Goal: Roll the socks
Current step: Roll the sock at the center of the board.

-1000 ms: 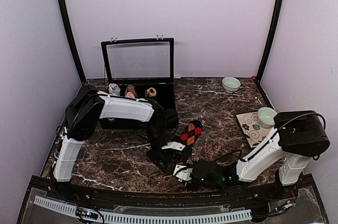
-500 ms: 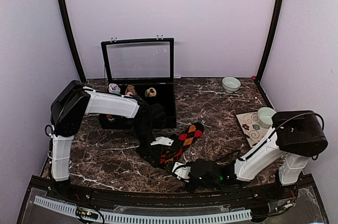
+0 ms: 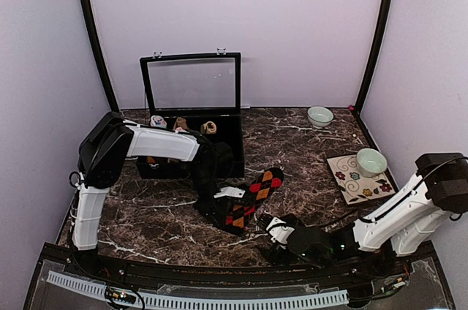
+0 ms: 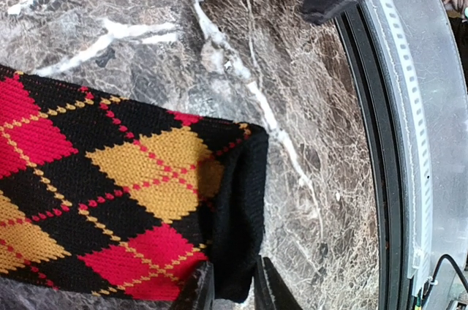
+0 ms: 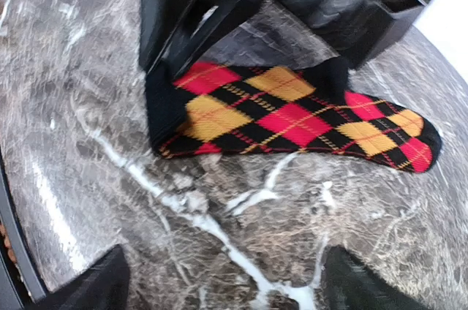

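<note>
Argyle sock (image 5: 292,116) looks soft, floppy knit; left gripper (image 4: 232,288) pinches its black cuff (image 4: 238,215), good spot. Right gripper (image 5: 230,284) gapes wide, empty.

A dark marbled bench (image 3: 307,149) carries an open black case (image 3: 235,133) at about 11 o'clock, its clear lid (image 3: 191,83) standing upright. Three small sock rolls (image 3: 180,124) sit in a row inside. A pale bowl (image 3: 319,116) rests at 1 o'clock. At 3 o'clock a green bowl (image 3: 371,161) sits on a floral tile (image 3: 351,182).
</note>
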Action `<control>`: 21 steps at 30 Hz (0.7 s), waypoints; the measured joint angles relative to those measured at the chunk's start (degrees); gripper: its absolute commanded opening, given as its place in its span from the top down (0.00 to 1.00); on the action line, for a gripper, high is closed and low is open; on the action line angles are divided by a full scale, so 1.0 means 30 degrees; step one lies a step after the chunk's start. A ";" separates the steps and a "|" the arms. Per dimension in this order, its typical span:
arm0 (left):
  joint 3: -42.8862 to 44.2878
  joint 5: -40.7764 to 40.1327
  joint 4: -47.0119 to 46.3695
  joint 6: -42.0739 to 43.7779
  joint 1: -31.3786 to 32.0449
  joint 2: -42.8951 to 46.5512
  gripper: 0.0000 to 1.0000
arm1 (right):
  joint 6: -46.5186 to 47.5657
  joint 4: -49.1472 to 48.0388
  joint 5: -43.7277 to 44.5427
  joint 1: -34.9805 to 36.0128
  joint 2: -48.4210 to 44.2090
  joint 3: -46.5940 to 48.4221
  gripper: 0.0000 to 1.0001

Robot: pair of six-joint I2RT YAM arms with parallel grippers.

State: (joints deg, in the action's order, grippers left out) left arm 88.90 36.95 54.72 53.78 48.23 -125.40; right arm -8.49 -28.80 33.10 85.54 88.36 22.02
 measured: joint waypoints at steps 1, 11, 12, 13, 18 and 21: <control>0.0036 0.0029 0.0036 0.0000 -0.0007 -0.0029 0.81 | -0.0597 -0.0015 0.0423 0.0051 -0.0262 -0.0175 0.01; 0.1035 0.0758 0.0984 -0.0022 -0.0044 -0.0867 0.81 | -0.0466 -0.1311 0.0641 0.0364 -0.1632 -0.1260 0.21; 0.1166 0.0874 0.1093 -0.0029 -0.0044 -0.0976 0.81 | 0.0022 -0.1479 0.0219 0.0372 -0.1574 -0.1071 0.23; 0.1333 0.0998 0.1246 -0.0044 -0.0044 -0.1115 0.81 | 0.0590 -0.1639 -0.0313 0.0364 -0.1421 -0.0765 0.27; 0.1887 0.1596 0.1800 -0.0080 -0.0044 -0.1654 0.81 | 0.3351 -0.2703 -0.2441 0.0299 0.0525 0.1333 0.39; 0.1996 0.1865 0.1938 -0.0073 -0.0044 -0.1800 0.81 | 0.4415 -0.3191 -0.3781 -0.0117 0.1945 0.2317 0.43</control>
State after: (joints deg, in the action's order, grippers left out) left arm 94.89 42.54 60.53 53.56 48.10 -130.80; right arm 4.75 -38.37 21.76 85.19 94.19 28.97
